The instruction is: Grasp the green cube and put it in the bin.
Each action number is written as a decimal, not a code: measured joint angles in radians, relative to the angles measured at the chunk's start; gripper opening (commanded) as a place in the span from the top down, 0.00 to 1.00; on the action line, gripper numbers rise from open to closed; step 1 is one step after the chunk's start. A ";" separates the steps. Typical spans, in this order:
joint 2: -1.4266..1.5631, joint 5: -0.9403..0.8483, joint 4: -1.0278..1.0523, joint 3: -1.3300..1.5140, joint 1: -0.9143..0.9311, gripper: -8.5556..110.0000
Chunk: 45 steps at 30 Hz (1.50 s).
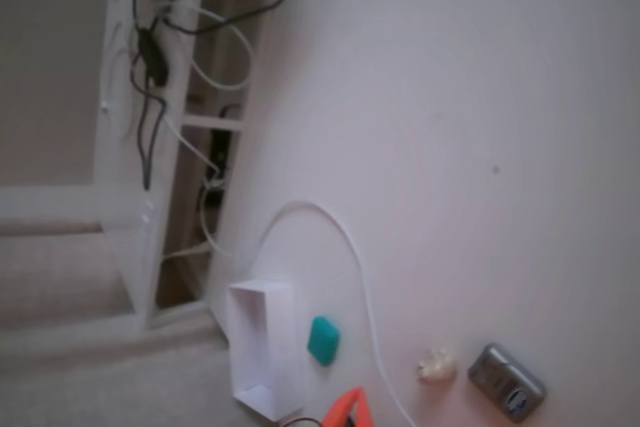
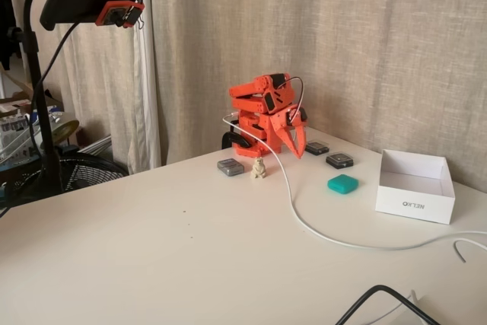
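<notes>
Probably a home: beige curtains (image 2: pixel 304 43) behind a white table (image 2: pixel 152 249).

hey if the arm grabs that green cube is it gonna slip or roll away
Probably not roll: the green cube lies flat and low on the table. Its rounded corners and plain matte faces suggest a stiff, light block. The corners might let it twist if the hand pinches off-centre.

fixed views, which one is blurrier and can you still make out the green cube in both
The fixed view looking down the table is soft and washed out, yet the green cube still reads beside the bin; the fixed view from the side is sharper with even daylight, showing the green cube clearly near the bin.
</notes>
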 measured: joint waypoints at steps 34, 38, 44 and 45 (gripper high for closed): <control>-0.974 0.084 0.163 -1.138 -0.186 0.75; -1.180 0.078 0.241 -1.276 -0.110 0.63; -1.407 0.086 0.258 -1.299 0.008 0.59; -1.439 0.084 0.250 -1.299 0.018 0.59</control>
